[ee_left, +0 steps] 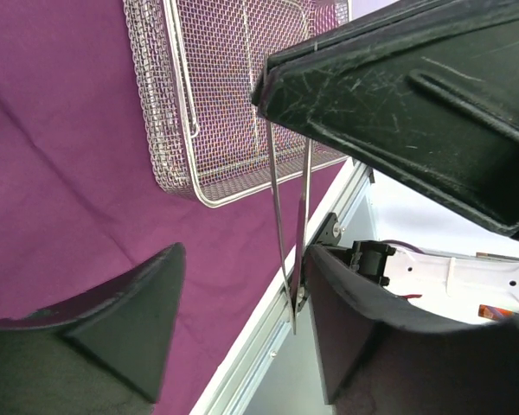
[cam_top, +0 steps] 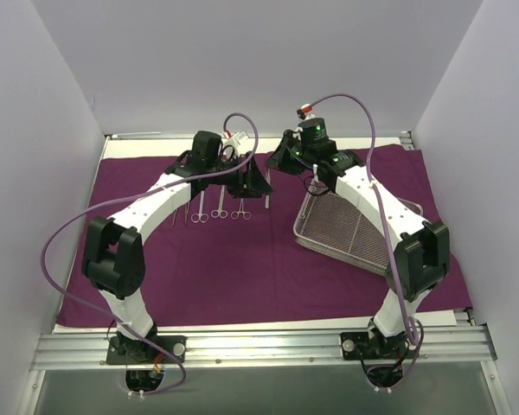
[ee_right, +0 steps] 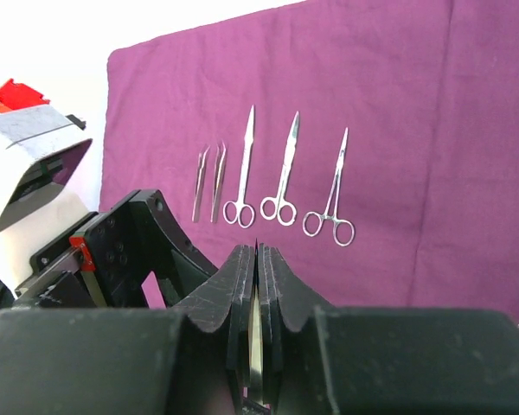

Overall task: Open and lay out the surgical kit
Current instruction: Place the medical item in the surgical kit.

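Slim silver tweezers hang just left of the rectangular silver wire-mesh tray, clamped in the fully closed right hand. Left hand gapes wide, straddling the tips; contact unclear.

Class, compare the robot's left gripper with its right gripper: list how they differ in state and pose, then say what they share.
The left gripper has its fingers apart, gripping nothing; the right gripper has its fingers shut on a slim silver instrument. The left gripper faces the wire-mesh tray; the right gripper faces the row of laid-out instruments. Both are black and hover above the purple cloth.
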